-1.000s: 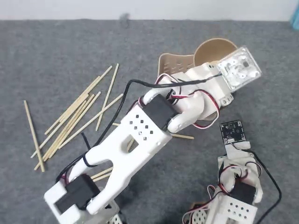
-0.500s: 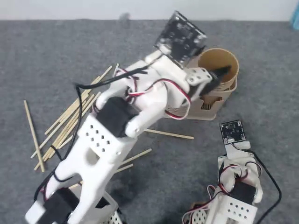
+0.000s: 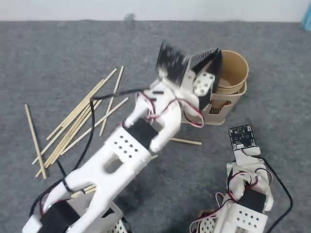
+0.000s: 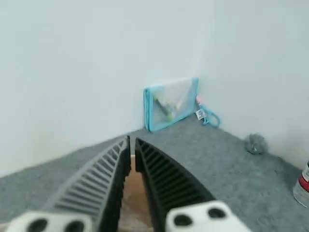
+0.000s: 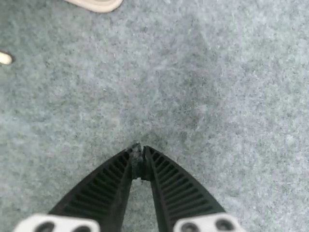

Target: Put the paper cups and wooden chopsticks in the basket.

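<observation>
paper cups [image 3: 232, 73] sit stacked in the basket [image 3: 216, 110], far right; chopsticks [image 3: 73, 124] lie scattered left on the bench [image 3: 58, 53]. the left jaws, clenched empty beside the cups, could topple the basket if we swing wide. the right jaws are clenched too.

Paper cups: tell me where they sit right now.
In the high view the stacked paper cups stand in the basket on the far right part of the grey mat, with the left gripper right beside their rim.
</observation>
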Controlling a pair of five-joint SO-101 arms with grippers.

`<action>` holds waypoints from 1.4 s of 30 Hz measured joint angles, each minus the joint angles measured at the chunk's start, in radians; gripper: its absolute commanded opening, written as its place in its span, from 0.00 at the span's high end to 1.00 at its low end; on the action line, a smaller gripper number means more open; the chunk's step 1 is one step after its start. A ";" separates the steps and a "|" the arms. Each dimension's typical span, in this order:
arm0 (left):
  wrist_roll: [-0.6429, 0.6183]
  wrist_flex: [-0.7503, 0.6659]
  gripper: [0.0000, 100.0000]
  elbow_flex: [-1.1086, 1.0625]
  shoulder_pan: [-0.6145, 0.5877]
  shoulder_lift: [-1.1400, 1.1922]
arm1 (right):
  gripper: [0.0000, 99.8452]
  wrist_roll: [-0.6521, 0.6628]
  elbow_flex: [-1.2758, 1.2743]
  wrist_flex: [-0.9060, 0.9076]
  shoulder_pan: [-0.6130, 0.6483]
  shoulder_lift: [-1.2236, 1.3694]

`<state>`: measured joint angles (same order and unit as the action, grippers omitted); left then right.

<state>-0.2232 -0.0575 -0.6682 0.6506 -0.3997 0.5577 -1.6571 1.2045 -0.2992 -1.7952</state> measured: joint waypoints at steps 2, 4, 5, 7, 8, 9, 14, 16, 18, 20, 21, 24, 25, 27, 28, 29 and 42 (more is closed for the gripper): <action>-0.002 -0.086 0.99 -0.049 0.002 0.000 | 0.99 0.000 0.000 0.000 0.000 0.000; -0.002 -0.080 0.99 -0.055 0.000 -0.005 | 0.99 0.000 0.000 0.000 0.000 0.000; -0.003 -0.068 0.99 -0.060 0.000 -0.005 | 0.99 0.000 0.000 0.000 0.000 0.000; -0.003 -0.037 0.99 -0.066 0.003 -0.005 | 0.99 0.000 0.000 0.000 0.000 0.000; -0.003 -0.023 0.99 -0.066 0.006 -0.005 | 0.99 0.000 0.000 0.000 0.000 0.000; -0.005 -0.011 0.99 -0.066 0.008 -0.002 | 0.99 0.000 0.000 0.000 0.000 0.000; -0.005 -0.003 0.99 -0.066 0.008 0.089 | 0.99 0.000 0.000 0.000 0.000 0.000; -0.005 -0.003 0.99 -0.064 0.008 0.124 | 0.99 0.000 0.000 0.000 0.000 0.000; -0.003 -0.011 0.99 -0.061 0.009 0.143 | 0.99 0.000 0.000 0.000 0.000 0.000; -0.003 0.002 0.99 -0.060 0.009 0.143 | 0.99 0.000 0.000 0.000 0.000 0.000; -0.003 0.018 0.99 -0.052 0.009 0.144 | 0.99 0.000 0.000 0.000 0.000 0.000; -0.003 0.103 0.99 -0.002 0.009 0.146 | 0.99 0.000 0.000 0.000 0.000 0.000; -0.003 0.138 0.99 0.025 0.009 0.153 | 0.99 0.000 0.000 0.000 0.000 0.000; -0.003 0.227 0.99 0.084 0.008 0.150 | 0.99 0.000 0.000 0.000 0.000 0.000; -0.003 0.273 0.99 0.112 0.003 0.141 | 0.99 0.000 0.000 0.000 0.000 0.000; -0.003 0.324 0.99 0.141 -0.003 0.129 | 0.99 0.000 0.000 0.000 0.000 0.000; -0.003 1.071 0.99 0.445 -0.396 -0.350 | 0.99 0.000 0.000 0.000 0.000 0.000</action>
<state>-0.2263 1.0134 -0.2232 0.2547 -0.7495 0.5577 -1.6571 1.2045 -0.2992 -1.7952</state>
